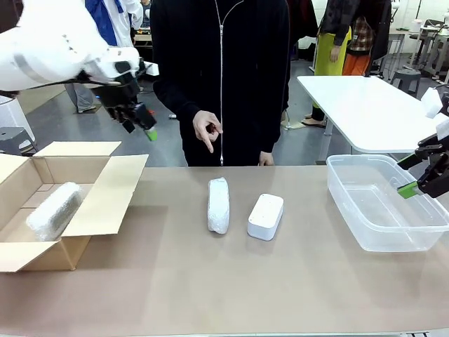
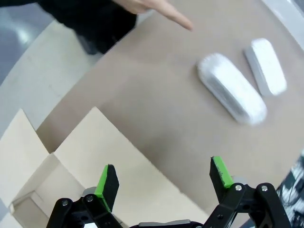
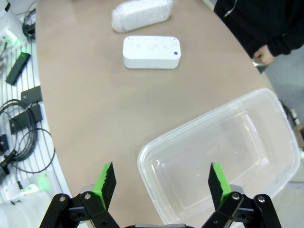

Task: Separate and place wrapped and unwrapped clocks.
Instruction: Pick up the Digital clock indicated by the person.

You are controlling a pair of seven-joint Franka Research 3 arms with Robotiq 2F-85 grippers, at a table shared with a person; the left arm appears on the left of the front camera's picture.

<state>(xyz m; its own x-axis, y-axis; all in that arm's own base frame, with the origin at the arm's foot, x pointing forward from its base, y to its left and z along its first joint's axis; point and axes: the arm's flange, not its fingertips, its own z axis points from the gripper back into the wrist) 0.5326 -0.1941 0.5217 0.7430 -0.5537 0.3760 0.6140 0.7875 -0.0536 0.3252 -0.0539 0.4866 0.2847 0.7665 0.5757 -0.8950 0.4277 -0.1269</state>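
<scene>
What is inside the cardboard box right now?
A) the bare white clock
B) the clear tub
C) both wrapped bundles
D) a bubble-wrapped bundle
D: one bubble-wrapped bundle lies in the cardboard box, while the other wrapped bundle and the bare white clock sit side by side on the table.
</scene>
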